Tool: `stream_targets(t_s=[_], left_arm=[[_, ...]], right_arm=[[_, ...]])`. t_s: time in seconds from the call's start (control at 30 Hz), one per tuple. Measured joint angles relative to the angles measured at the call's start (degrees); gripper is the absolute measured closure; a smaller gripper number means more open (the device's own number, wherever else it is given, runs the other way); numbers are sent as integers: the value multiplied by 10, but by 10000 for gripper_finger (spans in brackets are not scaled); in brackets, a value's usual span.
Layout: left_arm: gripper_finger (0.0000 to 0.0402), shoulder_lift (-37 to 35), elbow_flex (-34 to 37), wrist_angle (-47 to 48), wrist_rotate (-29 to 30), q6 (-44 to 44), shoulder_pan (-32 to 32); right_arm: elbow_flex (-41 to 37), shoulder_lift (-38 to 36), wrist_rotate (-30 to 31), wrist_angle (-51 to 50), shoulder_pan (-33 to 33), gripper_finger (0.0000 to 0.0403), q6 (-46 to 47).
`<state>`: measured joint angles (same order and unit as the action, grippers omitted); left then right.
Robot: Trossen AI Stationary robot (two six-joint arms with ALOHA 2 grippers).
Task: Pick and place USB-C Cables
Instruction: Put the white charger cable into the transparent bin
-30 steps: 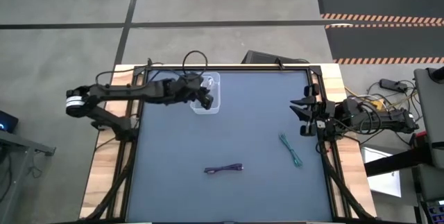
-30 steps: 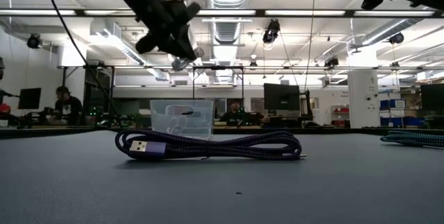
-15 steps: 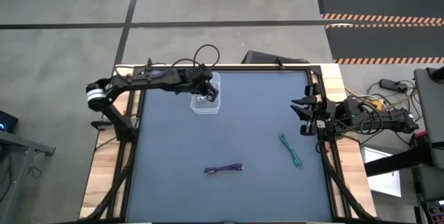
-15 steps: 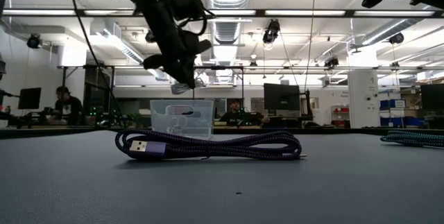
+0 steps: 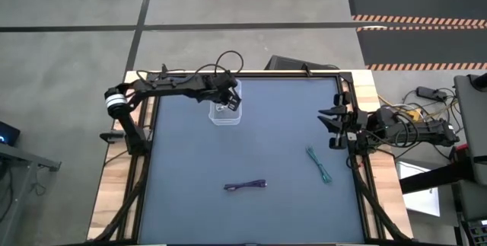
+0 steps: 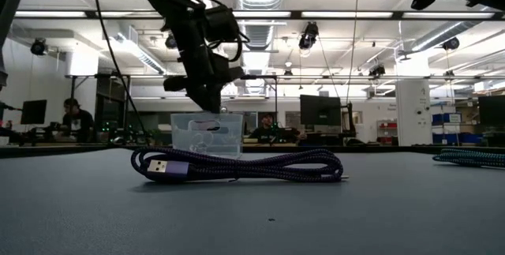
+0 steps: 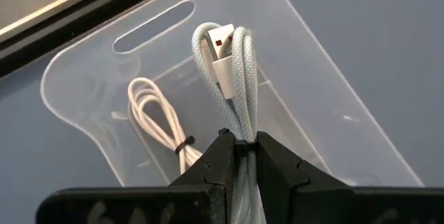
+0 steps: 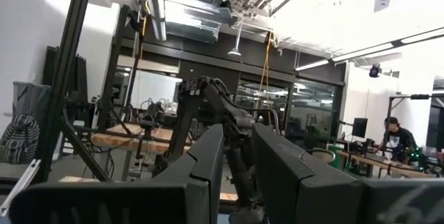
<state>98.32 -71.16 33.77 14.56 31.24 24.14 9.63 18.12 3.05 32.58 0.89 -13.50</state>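
My left gripper hangs over the clear bin at the table's far left, shut on a white bundled cable. In the low view the gripper is just above the bin's rim. A second white cable lies on the bin's floor. The dark purple cable lies flat near the table's near middle. The teal-green cable lies toward the right. My right gripper waits nearly shut at the right edge. My left gripper pinches the white cable bundle between its two fingers, across the bundle's several strands. The fingers come from above, slanting down toward the bin. The looped end with its white plug sticks out past the fingertips, lifted clear over the bin's opening.
The clear bin has a handle slot in its rim. Black frame rails run along the table's far edge. Bare grey mat spreads between the bin and the two loose cables.
My left gripper, still shut on the white cable, has come down from well above the bin to just over its rim, tipping to point more steeply downward. The left arm has swung toward the far edge. The right arm and the loose cables have kept still.
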Motion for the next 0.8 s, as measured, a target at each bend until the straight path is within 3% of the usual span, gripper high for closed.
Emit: stream_targets(t_s=[0.8], left_arm=[[375,28,4,-3,3,1,2]], right_arm=[[0,0,0,-6,0,335,0]])
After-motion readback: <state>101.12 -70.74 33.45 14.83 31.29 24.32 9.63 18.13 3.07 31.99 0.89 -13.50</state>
